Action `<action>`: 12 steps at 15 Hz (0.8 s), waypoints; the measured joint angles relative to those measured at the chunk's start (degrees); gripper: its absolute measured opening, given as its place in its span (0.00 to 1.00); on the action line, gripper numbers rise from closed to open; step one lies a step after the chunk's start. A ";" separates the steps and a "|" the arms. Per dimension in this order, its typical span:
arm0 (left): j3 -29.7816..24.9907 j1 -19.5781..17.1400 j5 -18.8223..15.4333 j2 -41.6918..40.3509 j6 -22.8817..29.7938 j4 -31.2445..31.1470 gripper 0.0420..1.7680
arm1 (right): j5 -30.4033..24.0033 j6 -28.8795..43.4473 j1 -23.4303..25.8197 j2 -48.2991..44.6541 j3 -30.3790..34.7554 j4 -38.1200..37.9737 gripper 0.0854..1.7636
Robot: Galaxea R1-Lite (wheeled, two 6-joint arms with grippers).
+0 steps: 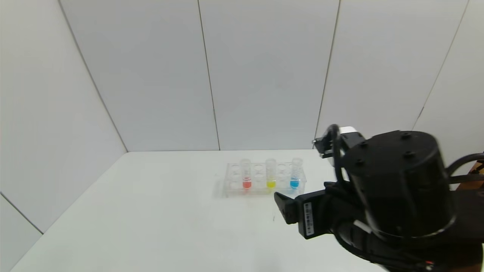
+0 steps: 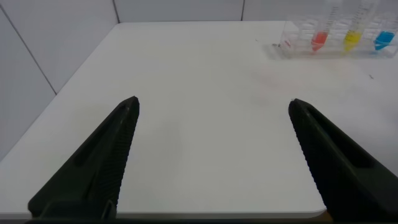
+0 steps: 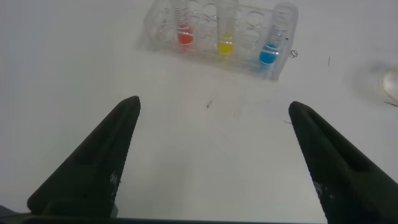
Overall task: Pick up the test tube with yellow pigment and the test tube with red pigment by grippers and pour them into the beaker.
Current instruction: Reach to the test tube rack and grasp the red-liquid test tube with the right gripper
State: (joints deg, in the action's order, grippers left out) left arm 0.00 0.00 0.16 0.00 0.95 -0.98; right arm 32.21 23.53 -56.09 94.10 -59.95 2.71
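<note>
Our right end effector (image 3: 213, 155) hangs over the desk (image 1: 151, 211) with its fingers spread wide and empty. Ahead of it the clear tube rack (image 3: 217, 28) holds the red-pigment test tube (image 3: 183, 26) and the yellow-pigment test tube (image 3: 226, 31), both standing upright beside the blue-liquid tube (image 3: 271, 42). Our left end effector (image 2: 214, 155), likewise spread, sits farther off, so we judge the right arm nearer.

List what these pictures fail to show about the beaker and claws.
- Clear cylindrical beaker: not identifiable; the head view's right side is blocked by the black right arm.
- Round object: cut by the right wrist view's edge.
- Left claw: absent from the head view.
</note>
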 joint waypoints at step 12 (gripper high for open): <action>0.00 0.00 0.00 0.00 -0.02 0.00 0.97 | 1.65 0.56 0.78 29.49 -27.22 -0.11 0.97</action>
State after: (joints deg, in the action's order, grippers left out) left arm 0.00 0.00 0.16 0.00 0.93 -0.98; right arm 33.85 24.09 -55.31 123.59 -87.17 2.60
